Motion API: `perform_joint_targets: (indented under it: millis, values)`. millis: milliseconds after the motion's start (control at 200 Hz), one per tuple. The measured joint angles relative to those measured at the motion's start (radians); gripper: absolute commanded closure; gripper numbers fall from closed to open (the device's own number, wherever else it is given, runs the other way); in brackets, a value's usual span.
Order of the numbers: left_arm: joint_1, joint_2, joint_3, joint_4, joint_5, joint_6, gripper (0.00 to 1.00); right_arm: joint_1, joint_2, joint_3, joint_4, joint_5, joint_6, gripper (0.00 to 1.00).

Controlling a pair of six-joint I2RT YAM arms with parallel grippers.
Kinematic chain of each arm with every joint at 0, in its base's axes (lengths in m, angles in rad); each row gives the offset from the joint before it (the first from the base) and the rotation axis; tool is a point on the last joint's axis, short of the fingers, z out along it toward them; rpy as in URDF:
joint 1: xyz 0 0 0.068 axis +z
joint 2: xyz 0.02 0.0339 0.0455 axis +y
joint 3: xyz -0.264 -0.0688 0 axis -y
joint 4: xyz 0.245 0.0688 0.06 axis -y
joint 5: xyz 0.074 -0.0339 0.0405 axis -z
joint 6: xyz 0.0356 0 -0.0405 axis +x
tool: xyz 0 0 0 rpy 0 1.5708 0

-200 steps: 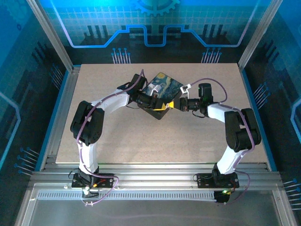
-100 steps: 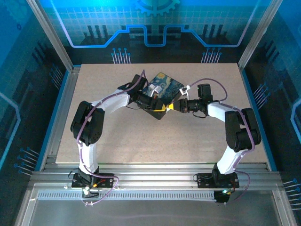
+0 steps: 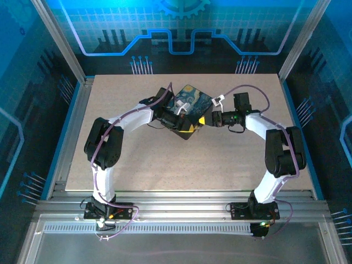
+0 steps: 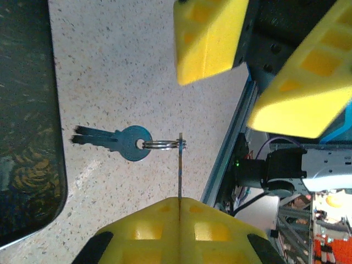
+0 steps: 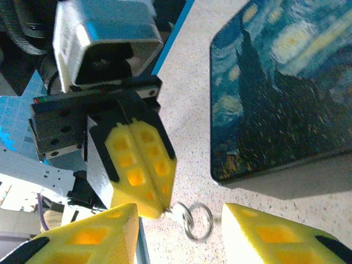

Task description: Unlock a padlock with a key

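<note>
The left gripper (image 4: 180, 206) has its jaws shut on the thin piece (image 4: 180, 165), above the worktop (image 4: 137, 66) beside the box (image 5: 275, 82); the key's ring (image 5: 197, 221) sits between the right gripper's (image 5: 176, 236) open, empty jaws.

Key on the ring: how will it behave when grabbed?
The key links to the thin piece in the left gripper only through a loose ring, so it probably swings or twists when nudged. Flat metal: likely stiff, light, maybe slippery.
</note>
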Motion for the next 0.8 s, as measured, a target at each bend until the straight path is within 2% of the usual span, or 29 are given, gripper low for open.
perform_joint_targets:
  millis: [425,585,800]
  values:
    - [-0.011,0.0,0.014,-0.026,0.011,0.031,1.0,0.026,0.074,0.076,-0.187,-0.037,-0.18,0.57]
    - [-0.011,0.0,0.014,-0.026,0.021,0.033,1.0,0.043,0.076,0.076,-0.214,-0.064,-0.216,0.63]
    - [-0.01,0.0,0.014,-0.028,0.042,0.034,1.0,0.043,0.076,0.071,-0.235,-0.094,-0.262,0.82]
